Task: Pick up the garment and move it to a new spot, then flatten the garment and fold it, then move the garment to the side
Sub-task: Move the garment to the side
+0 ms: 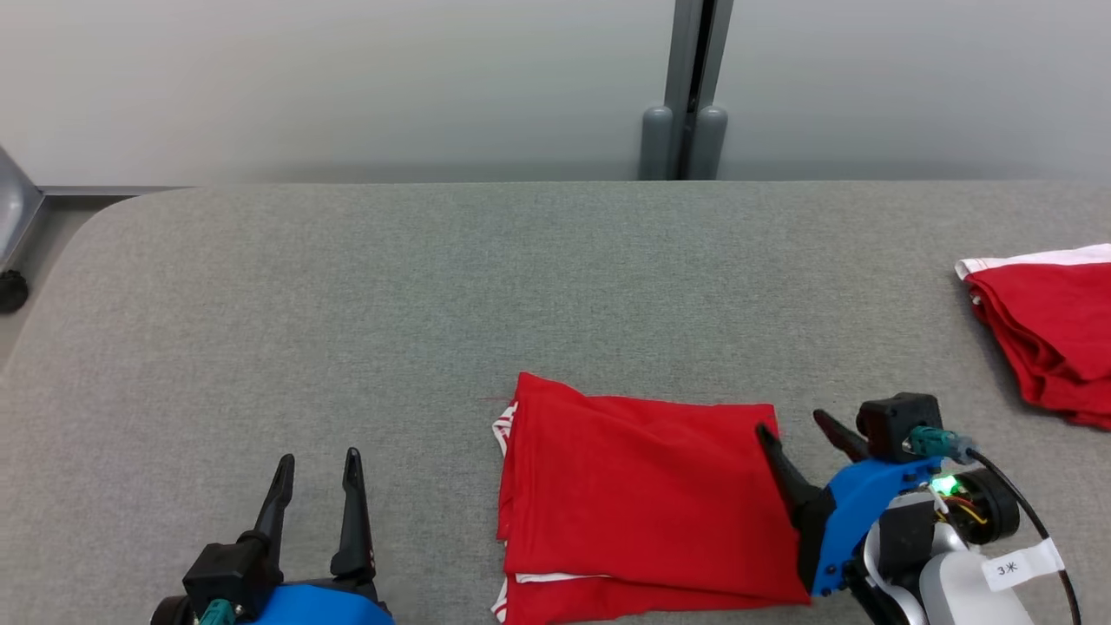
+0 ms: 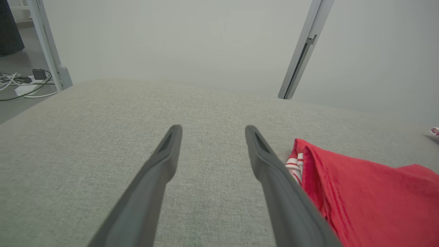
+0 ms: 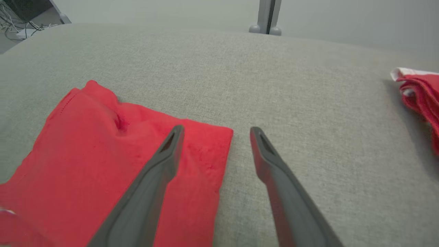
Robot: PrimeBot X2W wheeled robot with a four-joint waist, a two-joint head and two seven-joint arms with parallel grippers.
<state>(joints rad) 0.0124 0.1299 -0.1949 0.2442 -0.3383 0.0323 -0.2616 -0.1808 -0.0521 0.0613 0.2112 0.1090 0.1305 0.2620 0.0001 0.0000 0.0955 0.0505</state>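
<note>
The table (image 1: 347,304) bears the folded red garment (image 1: 642,486) close to the robot, right of centre; a second garment (image 1: 1050,338) lies far right. The right gripper (image 1: 792,424) is open at the garment's right edge — its wrist view sets one finger (image 3: 161,164) over the corner, perhaps touching. The left gripper (image 1: 318,457) is open and empty, left of the garment. The left wrist view adds striped trim (image 2: 293,166) and floor cables (image 2: 20,84).

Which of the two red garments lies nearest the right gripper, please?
The folded garment at centre: the right gripper straddles its edge, while the other garment lies far right.
</note>
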